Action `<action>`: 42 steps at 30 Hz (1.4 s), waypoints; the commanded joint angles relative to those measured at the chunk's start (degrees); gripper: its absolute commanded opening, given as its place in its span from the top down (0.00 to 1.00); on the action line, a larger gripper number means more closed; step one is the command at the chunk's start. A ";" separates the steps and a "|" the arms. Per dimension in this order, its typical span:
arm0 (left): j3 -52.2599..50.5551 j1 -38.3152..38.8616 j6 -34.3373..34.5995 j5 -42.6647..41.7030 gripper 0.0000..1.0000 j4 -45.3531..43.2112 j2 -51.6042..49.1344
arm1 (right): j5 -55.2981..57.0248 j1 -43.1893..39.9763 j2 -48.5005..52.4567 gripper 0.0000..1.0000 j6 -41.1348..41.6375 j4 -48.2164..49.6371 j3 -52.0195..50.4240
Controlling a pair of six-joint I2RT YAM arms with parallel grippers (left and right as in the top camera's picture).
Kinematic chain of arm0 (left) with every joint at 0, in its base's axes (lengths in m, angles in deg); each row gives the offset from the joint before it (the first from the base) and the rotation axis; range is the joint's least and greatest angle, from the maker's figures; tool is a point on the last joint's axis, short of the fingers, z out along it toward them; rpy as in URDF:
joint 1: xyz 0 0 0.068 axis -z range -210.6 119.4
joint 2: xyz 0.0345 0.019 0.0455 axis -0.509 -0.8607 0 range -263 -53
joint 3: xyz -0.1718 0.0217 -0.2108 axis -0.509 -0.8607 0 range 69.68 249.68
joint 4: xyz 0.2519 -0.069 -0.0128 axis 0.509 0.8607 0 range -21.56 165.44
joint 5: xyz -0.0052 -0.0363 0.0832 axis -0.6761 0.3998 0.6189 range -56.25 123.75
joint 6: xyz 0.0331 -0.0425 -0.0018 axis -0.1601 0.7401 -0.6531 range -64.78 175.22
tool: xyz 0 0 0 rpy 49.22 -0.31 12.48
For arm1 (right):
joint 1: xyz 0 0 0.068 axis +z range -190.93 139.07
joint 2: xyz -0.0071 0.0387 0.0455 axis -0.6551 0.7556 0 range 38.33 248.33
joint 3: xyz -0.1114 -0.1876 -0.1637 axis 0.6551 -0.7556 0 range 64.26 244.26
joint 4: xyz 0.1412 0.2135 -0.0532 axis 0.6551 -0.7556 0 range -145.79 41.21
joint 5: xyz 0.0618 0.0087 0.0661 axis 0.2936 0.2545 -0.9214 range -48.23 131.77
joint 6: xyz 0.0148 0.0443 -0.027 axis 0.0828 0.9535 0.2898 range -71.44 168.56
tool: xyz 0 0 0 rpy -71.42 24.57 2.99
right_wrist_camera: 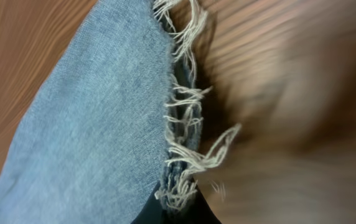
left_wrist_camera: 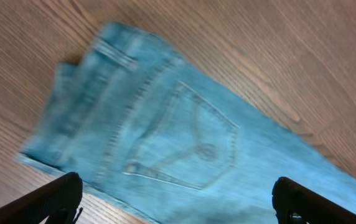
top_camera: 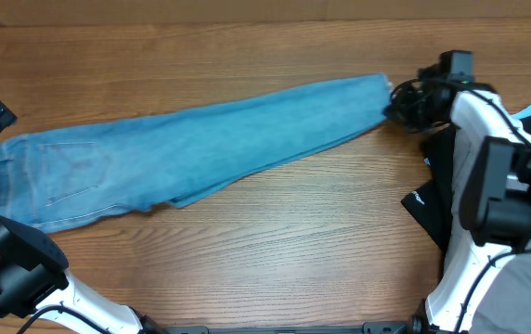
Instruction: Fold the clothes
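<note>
The right gripper (right_wrist_camera: 175,213) is pinching the frayed ankle hem (right_wrist_camera: 187,124) of the jeans (top_camera: 200,139) (jaws closed tight on it). The left gripper (left_wrist_camera: 178,208) is hovering wide apart over the back pocket (left_wrist_camera: 187,140). The jeans are lying stretched across the table (top_camera: 293,250).

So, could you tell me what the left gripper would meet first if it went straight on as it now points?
Most likely the jeans, near the back pocket: the open left gripper frames that denim with nothing in between. Depth is unclear, so how far off it is cannot be told.
</note>
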State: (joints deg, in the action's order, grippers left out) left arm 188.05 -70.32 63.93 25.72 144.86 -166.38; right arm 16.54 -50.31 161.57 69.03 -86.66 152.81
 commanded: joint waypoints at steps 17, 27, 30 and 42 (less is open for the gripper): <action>-5.99 0.15 -13.68 1.40 0.03 -10.38 -5.40 | -6.56 -4.13 -19.56 0.36 -4.31 -13.55 3.48; -5.99 0.11 -22.77 -7.50 0.04 -16.00 -18.23 | -6.80 5.86 -19.82 0.36 -8.76 -21.46 3.43; -5.99 0.11 -23.12 -7.06 0.07 -16.63 -20.63 | -6.38 7.63 -19.80 0.36 -8.70 -21.44 3.43; -0.15 -0.79 -21.62 -17.55 0.96 -8.28 -21.49 | -1.31 9.81 -19.78 0.37 -8.02 -22.64 3.39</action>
State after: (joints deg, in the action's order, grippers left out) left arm 183.50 -70.39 41.49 11.58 133.06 -188.22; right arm 11.62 -40.54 142.75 60.97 -108.91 155.17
